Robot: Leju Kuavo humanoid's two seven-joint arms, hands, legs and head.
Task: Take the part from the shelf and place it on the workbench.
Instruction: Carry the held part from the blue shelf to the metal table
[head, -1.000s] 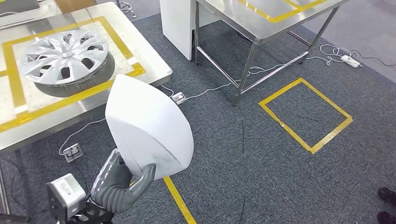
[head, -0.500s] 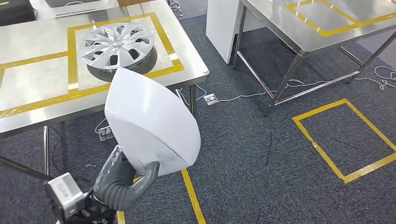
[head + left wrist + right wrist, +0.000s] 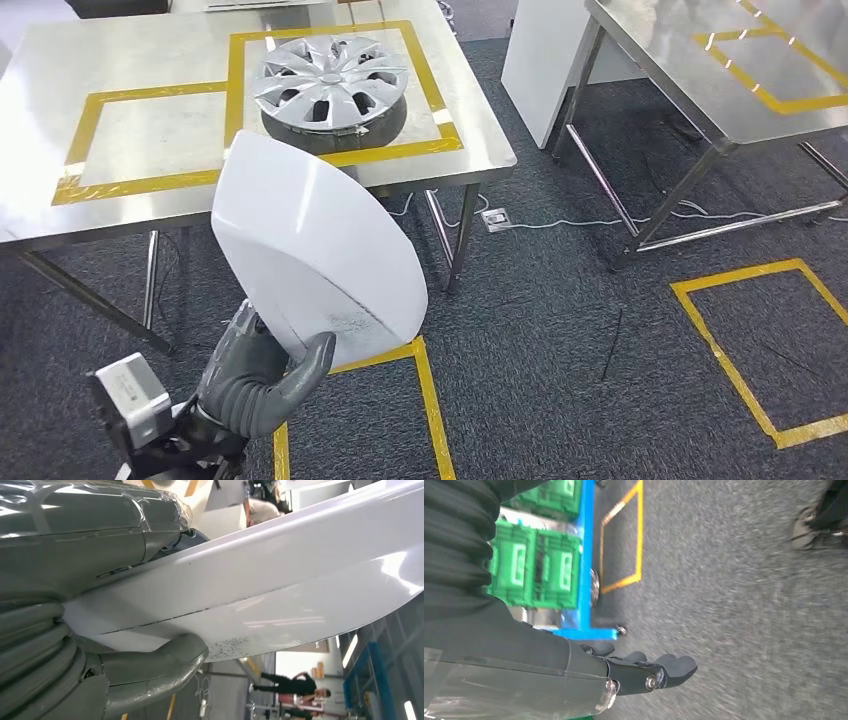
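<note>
A large white curved shell part (image 3: 315, 255) stands upright in my left hand (image 3: 262, 378), whose thumb presses its lower edge at the lower left of the head view. Up close, the left wrist view has the same glossy white part (image 3: 280, 580) clamped between my thumb and fingers (image 3: 150, 665). A steel workbench (image 3: 60, 90) with yellow tape rectangles lies ahead, beyond the part. My right hand (image 3: 644, 672) hangs over grey carpet, fingers extended with nothing in them.
A silver wheel cover (image 3: 330, 80) on a dark ring fills the workbench's right taped rectangle; the left rectangle (image 3: 150, 130) is bare. A second steel table (image 3: 740, 80) stands at the right. Yellow floor markings (image 3: 760, 350) and cables cross the carpet. A blue rack with green crates (image 3: 549, 565) stands behind me.
The camera has turned, so the workbench with the wheel cover now sits more centred and square ahead. My left hand keeps the same hold on the white part.
</note>
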